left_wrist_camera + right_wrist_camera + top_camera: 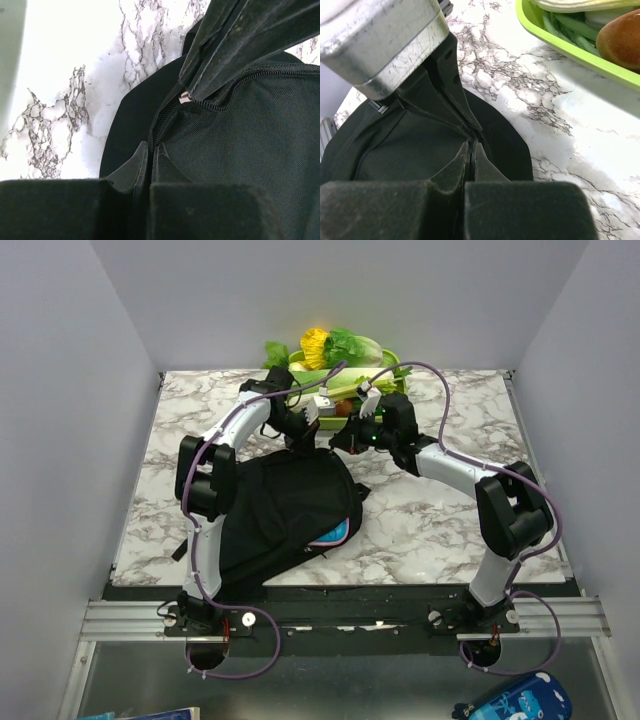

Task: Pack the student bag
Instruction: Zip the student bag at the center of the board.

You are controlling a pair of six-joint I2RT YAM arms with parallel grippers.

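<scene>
The left fingers (pixel 134 172) are clenched on the black fabric of the backpack (pixel 290 505) just beside its zip. The right fingers (pixel 451 175) are pinched shut too, and in the left wrist view their tips sit at the small metal zip pull (pixel 185 97). The backpack lies flat on the left and middle of the marble desk (pixel 440 515), with its far end under both sets of fingers. A green tray (pixel 560 45) of vegetables stands just beyond at the back edge.
</scene>
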